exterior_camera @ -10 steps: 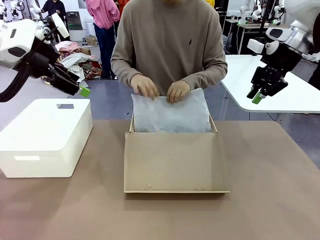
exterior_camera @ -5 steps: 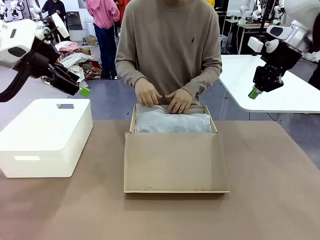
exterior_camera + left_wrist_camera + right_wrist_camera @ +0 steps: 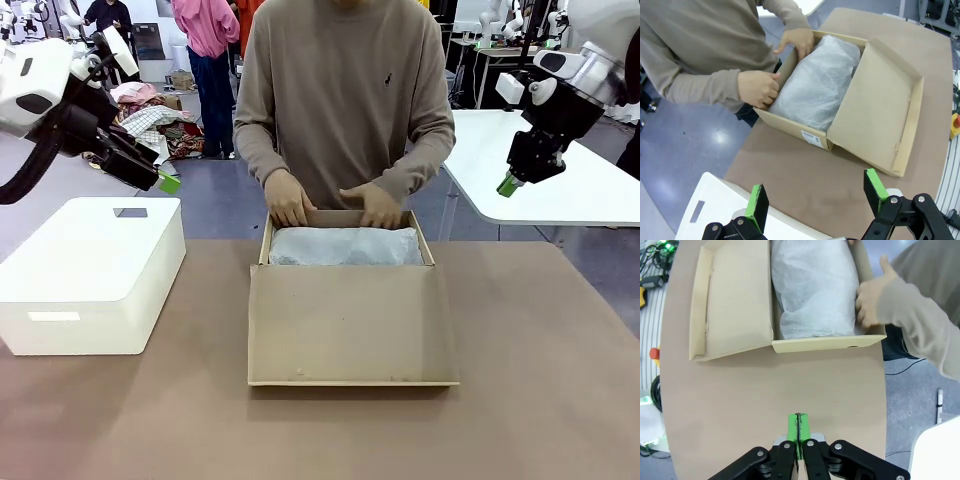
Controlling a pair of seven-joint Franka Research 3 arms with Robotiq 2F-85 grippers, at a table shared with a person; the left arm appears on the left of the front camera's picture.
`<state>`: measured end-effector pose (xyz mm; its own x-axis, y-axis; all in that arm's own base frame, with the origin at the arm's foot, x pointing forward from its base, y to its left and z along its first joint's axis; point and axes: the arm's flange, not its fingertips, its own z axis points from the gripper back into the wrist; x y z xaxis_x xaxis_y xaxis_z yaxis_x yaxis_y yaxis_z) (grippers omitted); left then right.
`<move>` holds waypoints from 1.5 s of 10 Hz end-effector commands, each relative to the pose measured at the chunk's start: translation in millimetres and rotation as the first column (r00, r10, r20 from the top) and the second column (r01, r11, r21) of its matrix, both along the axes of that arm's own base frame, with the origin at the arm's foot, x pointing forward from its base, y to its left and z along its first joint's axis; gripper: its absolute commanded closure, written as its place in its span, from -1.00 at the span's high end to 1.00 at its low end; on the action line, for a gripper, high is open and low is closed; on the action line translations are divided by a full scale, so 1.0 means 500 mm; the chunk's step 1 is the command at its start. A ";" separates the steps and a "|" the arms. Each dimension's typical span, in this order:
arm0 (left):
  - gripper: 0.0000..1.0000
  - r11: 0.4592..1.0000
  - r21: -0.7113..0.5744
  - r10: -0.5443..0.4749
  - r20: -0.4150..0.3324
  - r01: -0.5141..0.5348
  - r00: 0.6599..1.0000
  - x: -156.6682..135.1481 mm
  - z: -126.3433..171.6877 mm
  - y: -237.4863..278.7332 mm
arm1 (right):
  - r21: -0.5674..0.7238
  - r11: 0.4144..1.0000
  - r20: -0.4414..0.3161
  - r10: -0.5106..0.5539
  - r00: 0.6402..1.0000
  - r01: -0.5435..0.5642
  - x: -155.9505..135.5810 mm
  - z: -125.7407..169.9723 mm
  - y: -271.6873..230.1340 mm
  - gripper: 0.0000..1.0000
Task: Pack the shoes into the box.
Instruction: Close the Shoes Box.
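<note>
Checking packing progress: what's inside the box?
White tissue paper fills the box. Whatever lies beneath the paper is covered and cannot be seen.

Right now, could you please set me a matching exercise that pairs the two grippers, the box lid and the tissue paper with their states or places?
Things:
1. left gripper
2. right gripper
3. box lid
4. tissue paper

States or places:
A. pads pressed together
B. lying open on the table
C. jaws wide apart
D. inside the box

Pairs: 1-C, 2-A, 3-B, 4-D.
</note>
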<state>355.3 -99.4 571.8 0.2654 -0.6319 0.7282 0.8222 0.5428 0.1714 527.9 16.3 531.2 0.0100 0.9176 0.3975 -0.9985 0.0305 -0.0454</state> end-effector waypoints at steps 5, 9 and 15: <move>1.00 1.000 -0.012 -0.019 0.002 0.019 1.000 0.002 -0.001 0.003 | 0.076 0.992 -0.018 0.105 0.994 -0.103 0.011 -0.048 -0.021 -1.00; 1.00 1.000 -0.012 -0.019 0.002 0.019 1.000 0.002 -0.001 0.003 | 0.179 0.958 -0.013 0.231 0.973 -0.225 0.015 -0.125 -0.031 -1.00; 1.00 1.000 -0.012 -0.019 0.002 0.019 1.000 0.002 -0.001 0.003 | 0.261 0.952 -0.070 0.182 0.981 -0.158 -0.005 -0.192 -0.001 -1.00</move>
